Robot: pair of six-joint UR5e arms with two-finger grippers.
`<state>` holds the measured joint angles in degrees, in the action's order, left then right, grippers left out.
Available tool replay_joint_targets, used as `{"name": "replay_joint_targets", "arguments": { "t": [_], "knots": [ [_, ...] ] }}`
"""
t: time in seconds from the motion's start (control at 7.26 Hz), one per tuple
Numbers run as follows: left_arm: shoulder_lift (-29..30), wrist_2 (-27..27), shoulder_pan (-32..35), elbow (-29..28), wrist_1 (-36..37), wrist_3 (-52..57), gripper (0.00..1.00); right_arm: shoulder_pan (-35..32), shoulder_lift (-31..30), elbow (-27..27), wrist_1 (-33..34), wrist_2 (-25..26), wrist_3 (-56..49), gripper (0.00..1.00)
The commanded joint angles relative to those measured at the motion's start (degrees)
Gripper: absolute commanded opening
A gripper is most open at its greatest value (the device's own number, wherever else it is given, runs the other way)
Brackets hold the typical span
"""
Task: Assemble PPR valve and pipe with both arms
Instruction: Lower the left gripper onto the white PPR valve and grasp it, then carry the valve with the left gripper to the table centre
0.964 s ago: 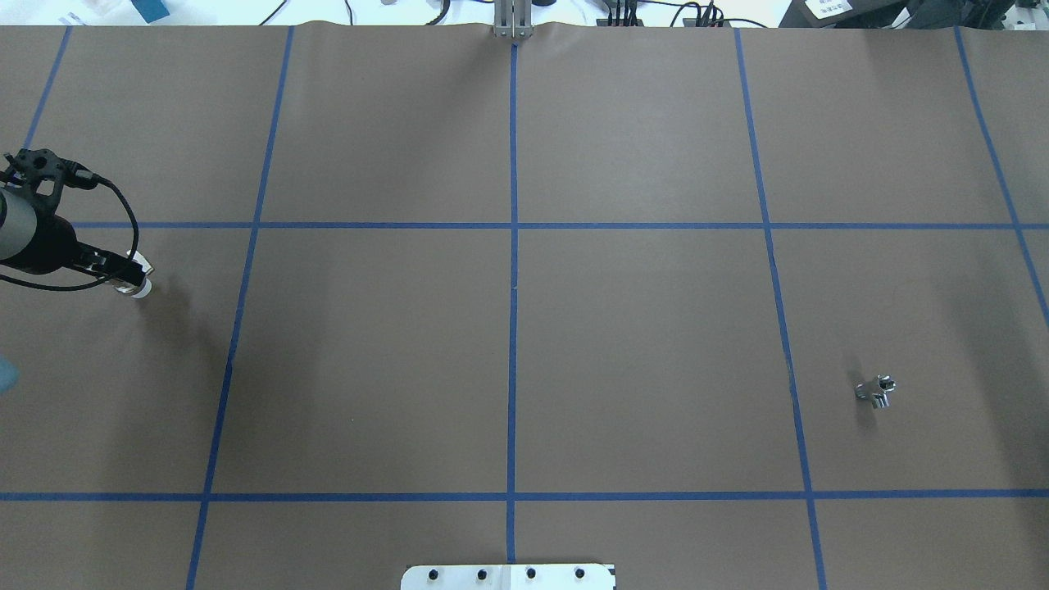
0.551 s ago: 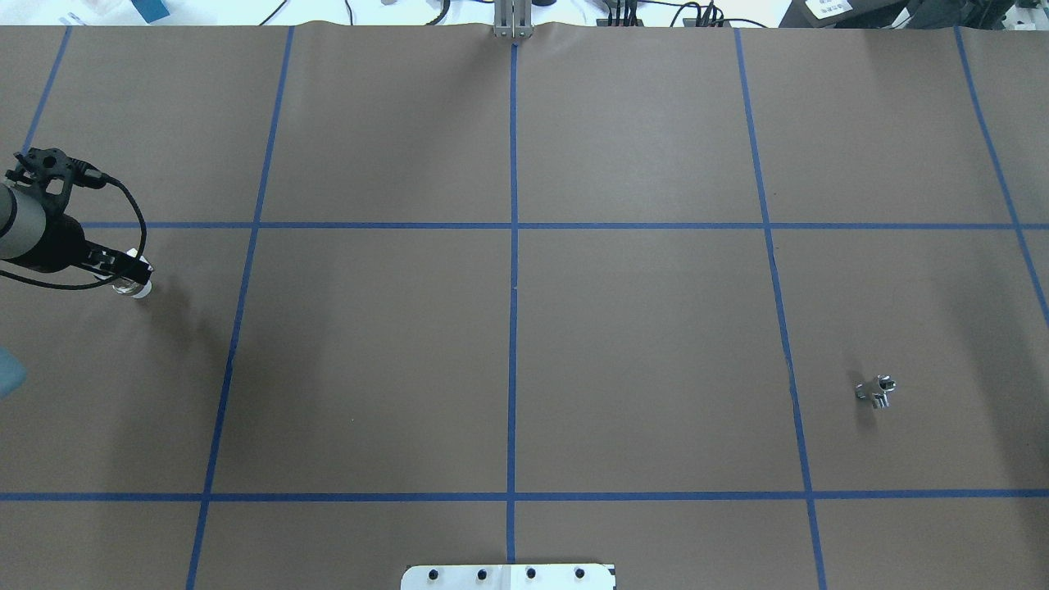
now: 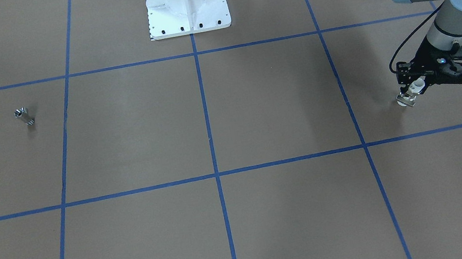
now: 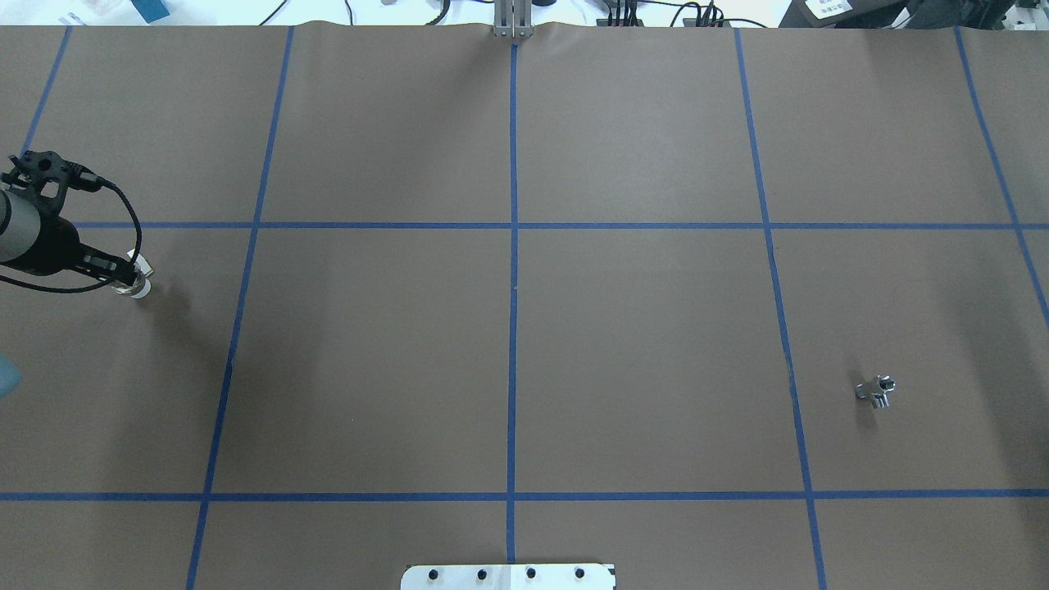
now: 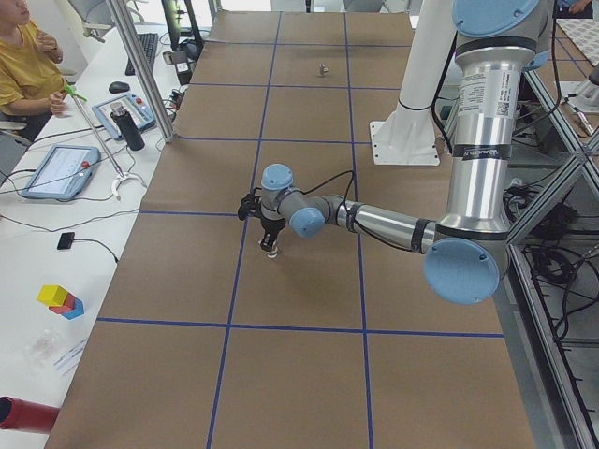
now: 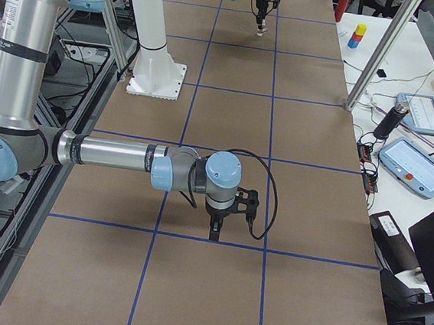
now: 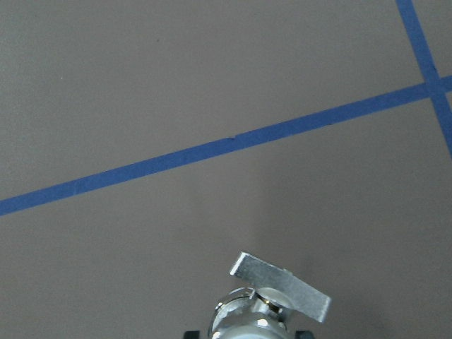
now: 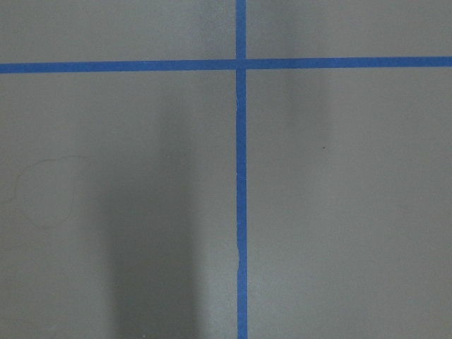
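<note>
Little had moved against the earlier overhead frames: the left gripper (image 4: 125, 274) had shifted only slightly at the table's far left and returned near its first position. The pipe (image 4: 876, 391) had not moved.

Findings:
- The PPR valve (image 7: 277, 291) sat between the left gripper's fingers, low over the table (image 4: 639, 328), with its flat tab pointing away from the wrist. The jaws appeared to be clamped on its body. Whether it had cleared the surface could not be confirmed.
- The pipe lay alone on the robot's right side, well apart from the valve and with no gripper near it.
- The right gripper (image 6: 216, 231) showed in the right side view, hanging well above the table. Whether its jaws were apart or together could not be told. Its wrist camera showed only bare paper and blue tape lines (image 8: 241, 176).

Handling assessment (judgement):
- Both parts appeared rigid, small and light.
- The valve's metal body and plastic collar looked smooth and probably slippery. A hold across the body, clear of the mating end and the tab, seemed soundest.
- The pipe was polished and round, so it was likely to roll or squirt out from between the pads. It would be best taken across the plain shank, leaving the ridged hollow end free for joining.
</note>
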<state>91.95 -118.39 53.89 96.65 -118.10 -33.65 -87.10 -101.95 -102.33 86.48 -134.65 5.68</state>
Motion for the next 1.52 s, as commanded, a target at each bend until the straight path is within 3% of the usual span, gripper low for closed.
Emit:
{"name": "replay_joint_targets", "arguments": {
  "t": [0.0, 0.28, 0.55, 0.83, 0.96, 1.1, 1.38],
  "knots": [
    [0.16, -0.61, -0.01, 2.39, 0.76, -0.1, 0.0, 0.0, 0.08, -0.06, 0.0, 0.0, 0.03, 1.0],
    [3.39, -0.62, -0.1, 2.93, 3.46, -1.07, 0.0, 0.0, 0.08, -0.06, 0.0, 0.0, 0.03, 1.0],
    [10.93, -0.35, -1.32, 4.69, 12.33, -7.78, 0.0, 0.0, -0.01, -0.06, 0.0, 0.0, -0.05, 1.0],
    [17.44, 0.17, -7.02, 4.52, 14.64, -18.41, 0.0, 0.0, -0.01, 0.03, 0.0, 0.0, 0.03, 1.0],
    [22.18, 1.31, -11.04, 4.52, 19.09, -24.3, 0.0, 0.0, -0.01, 0.03, 0.0, 0.0, 0.03, 1.0],
    [27.1, 5.75, -14.83, 3.73, 22.35, -30.1, 0.0, 0.0, -0.01, -0.06, 0.0, 0.0, 0.03, 1.0],
    [36.42, 6.59, -18.9, -0.73, 25.63, -40.76, 0.0, 0.0, -0.01, -0.06, 0.0, 0.0, 0.03, 1.0]
  ]
}}
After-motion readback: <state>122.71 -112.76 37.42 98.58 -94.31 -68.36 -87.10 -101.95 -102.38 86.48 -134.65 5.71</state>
